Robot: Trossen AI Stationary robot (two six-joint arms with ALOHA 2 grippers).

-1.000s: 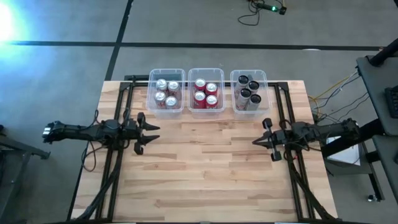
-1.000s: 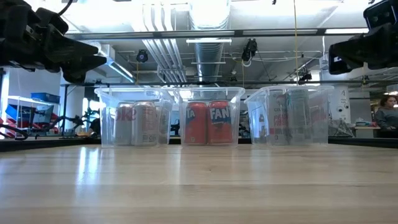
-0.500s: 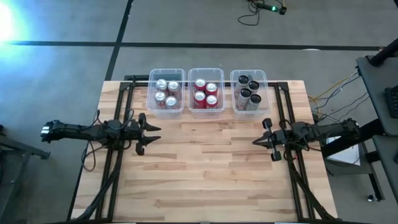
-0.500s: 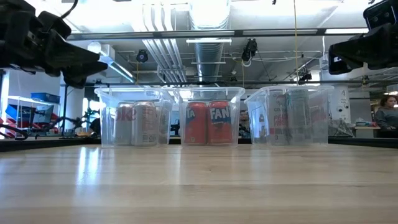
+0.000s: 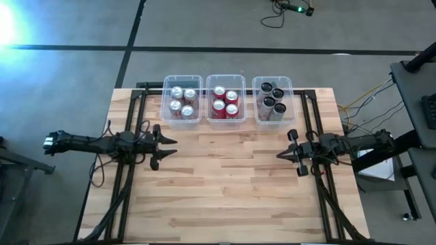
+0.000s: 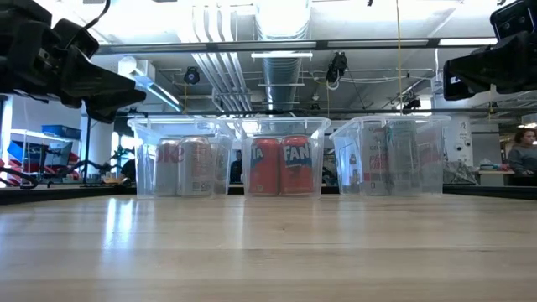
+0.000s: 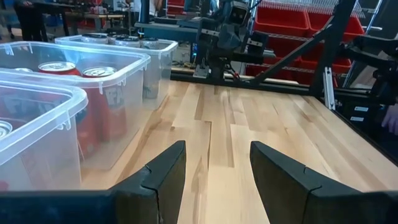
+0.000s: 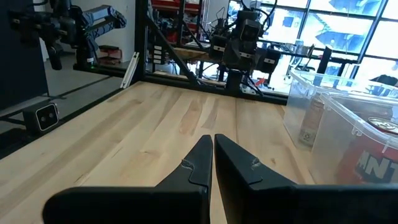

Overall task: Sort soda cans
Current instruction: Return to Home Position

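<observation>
High view, looking straight down: a light wooden table [image 5: 225,190] carries three clear plastic bins in a row along its far edge. The left bin [image 5: 182,77] holds four silver soda cans [image 5: 176,92], the middle bin [image 5: 225,76] holds four red soda cans [image 5: 219,90], and the right bin [image 5: 272,78] holds four soda cans [image 5: 266,87] with black tops. All the cans are inside the bins, with their tops facing up. The left gripper [image 5: 162,151] hangs over the table's left side, near the left bin but not touching it. In the left wrist view its two dark fingers [image 7: 163,171] are spread apart with only bare wood between them. The right gripper [image 5: 279,155] hangs over the table's right side, near the right bin. In the right wrist view its fingers [image 8: 198,163] are pressed together, holding nothing.
</observation>
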